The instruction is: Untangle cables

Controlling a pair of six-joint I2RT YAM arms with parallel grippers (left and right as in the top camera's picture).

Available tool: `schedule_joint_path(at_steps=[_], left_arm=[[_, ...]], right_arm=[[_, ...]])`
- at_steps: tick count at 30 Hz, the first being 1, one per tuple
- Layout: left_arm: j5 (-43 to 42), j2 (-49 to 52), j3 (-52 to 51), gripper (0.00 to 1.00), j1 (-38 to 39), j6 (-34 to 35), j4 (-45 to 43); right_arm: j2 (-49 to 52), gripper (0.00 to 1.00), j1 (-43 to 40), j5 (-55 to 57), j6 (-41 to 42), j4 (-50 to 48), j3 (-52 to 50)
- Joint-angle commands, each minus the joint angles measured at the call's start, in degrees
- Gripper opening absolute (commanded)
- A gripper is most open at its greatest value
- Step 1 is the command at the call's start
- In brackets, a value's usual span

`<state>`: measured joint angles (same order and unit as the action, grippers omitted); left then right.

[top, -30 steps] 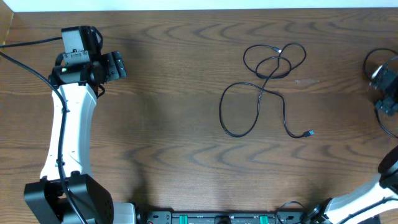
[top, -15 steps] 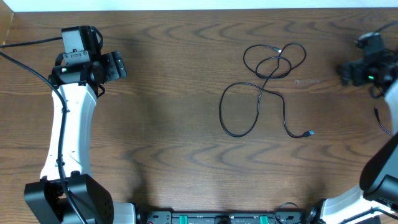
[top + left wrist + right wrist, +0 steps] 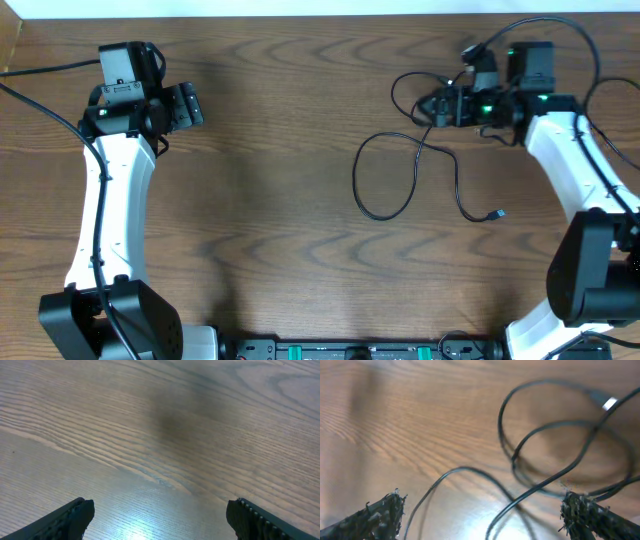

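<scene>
1. Hard to read: the right wrist view is blurred. The cable (image 3: 540, 455) shows as soft black strands, and the silver plug (image 3: 609, 404) is only a bright smear at the right edge.
2. From overhead, the right gripper (image 3: 432, 105) covers part of the cable's (image 3: 385, 180) upper loops. I cannot tell whether the fingers touch any strand.
3. I make out 2 thin black cables, one at the right edge of the table. The other's small loops lie at the upper right of the table (image 3: 250, 200), with a larger loop below them. A tail ends in a small plug (image 3: 497, 214) that lies free.
4. The right arm (image 3: 570, 170) comes up from the lower right corner, bends, and points left over the small loops.
5. Right gripper (image 3: 482, 510): the jaws are spread wide. The fingertips (image 3: 385, 512) sit at opposite lower corners, with strands between them and nothing clamped.
6. The left arm (image 3: 110, 200) stands along the left side, wrist at the upper left, well apart from the cables.
7. Left gripper (image 3: 160, 512): the jaws are spread wide over bare wood, holding nothing.
</scene>
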<state>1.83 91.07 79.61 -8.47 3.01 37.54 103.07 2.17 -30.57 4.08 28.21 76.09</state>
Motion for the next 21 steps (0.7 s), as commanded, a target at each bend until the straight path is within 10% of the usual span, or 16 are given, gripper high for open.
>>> schedule_joint_path(at_steps=[1, 8, 15, 21], left_arm=[[0.3, -0.8, -0.3, 0.9, -0.2, 0.3, 0.2], [0.3, -0.8, -0.3, 0.9, -0.2, 0.3, 0.2], [0.3, -0.8, -0.3, 0.9, -0.2, 0.3, 0.2], [0.3, -0.8, -0.3, 0.9, -0.2, 0.3, 0.2]], right_arm=[[-1.0, 0.99, 4.2, 9.4, 6.9, 2.3, -0.2], [-0.9, 0.99, 11.5, 17.6, 8.6, 3.1, -0.2], [-0.9, 0.99, 8.6, 30.7, 41.0, 7.6, -0.2], [-0.7, 0.99, 5.7, 32.7, 43.4, 8.6, -1.5]])
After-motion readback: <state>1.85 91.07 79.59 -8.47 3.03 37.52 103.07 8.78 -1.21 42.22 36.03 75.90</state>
